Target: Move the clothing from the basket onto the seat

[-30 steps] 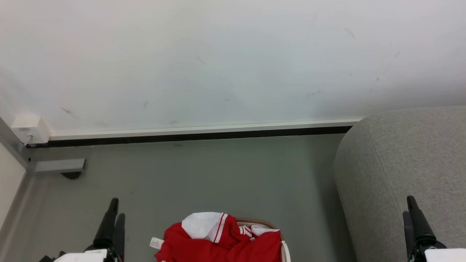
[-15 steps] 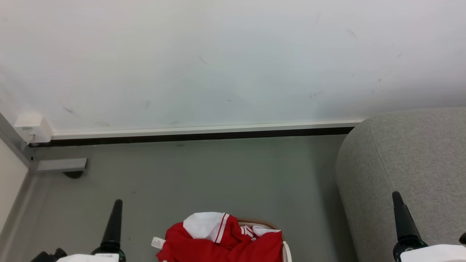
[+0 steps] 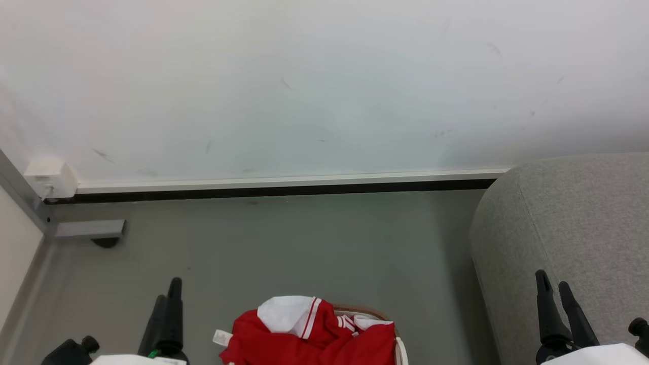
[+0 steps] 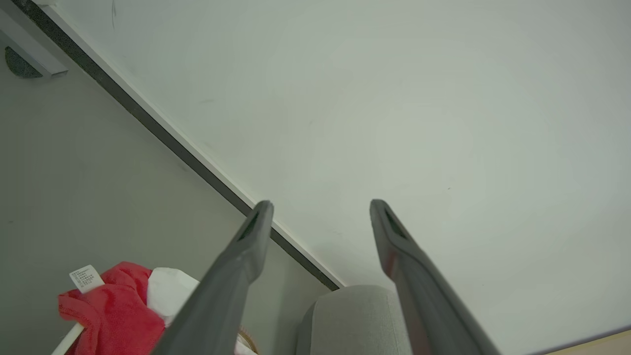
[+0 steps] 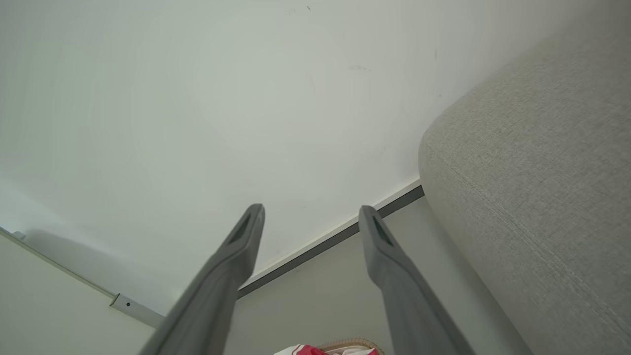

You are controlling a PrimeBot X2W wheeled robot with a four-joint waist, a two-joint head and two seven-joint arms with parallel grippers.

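Well, my left gripper stands wide open with nothing between its two dark fingers, and my right gripper is spread just as wide and holds nothing either. Both hang in the air, pointing toward the wall. Between them, at the bottom of my head view, the clothing lies heaped in the basket. Its red cloth spills over the left side, with a white sleeve panel with striped trim on top and a small white label sticking out at the left. Neither gripper touches it. The basket stands on the grey-green floor, near the seat but apart from it. The seat rises to my right, and my right gripper shows in front of its side. A dark baseboard runs along the wall's foot.
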